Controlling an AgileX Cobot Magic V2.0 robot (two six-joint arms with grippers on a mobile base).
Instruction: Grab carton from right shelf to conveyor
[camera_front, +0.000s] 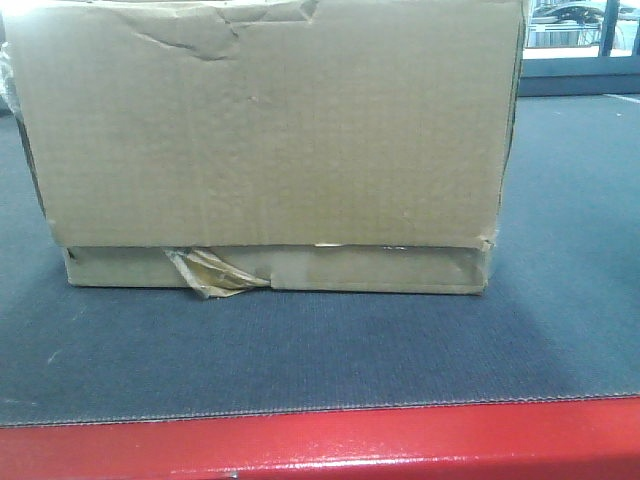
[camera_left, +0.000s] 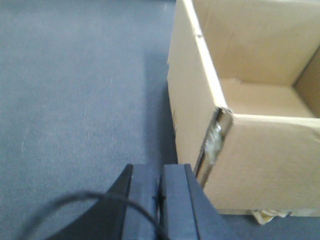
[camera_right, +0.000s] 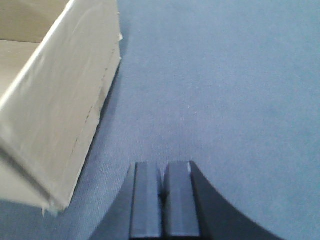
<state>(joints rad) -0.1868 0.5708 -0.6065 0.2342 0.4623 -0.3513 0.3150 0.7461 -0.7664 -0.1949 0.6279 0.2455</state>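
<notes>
The brown carton (camera_front: 265, 140) rests on the dark grey ribbed conveyor (camera_front: 300, 350), behind its red front edge (camera_front: 320, 440). Torn yellowish tape (camera_front: 210, 272) hangs at its lower left. In the left wrist view the carton (camera_left: 260, 165) is open-topped and stands to the right of my left gripper (camera_left: 160, 172), which is shut and empty just off the box's corner. In the right wrist view the carton (camera_right: 55, 105) lies to the left of my right gripper (camera_right: 163, 170), also shut and empty, apart from the box. The right shelf is out of view.
Bare belt (camera_left: 75, 100) stretches left of the carton and more belt (camera_right: 225, 90) lies to its right. A black cable (camera_left: 95, 197) loops over the left gripper. A window-like frame (camera_front: 580, 40) shows at the far back right.
</notes>
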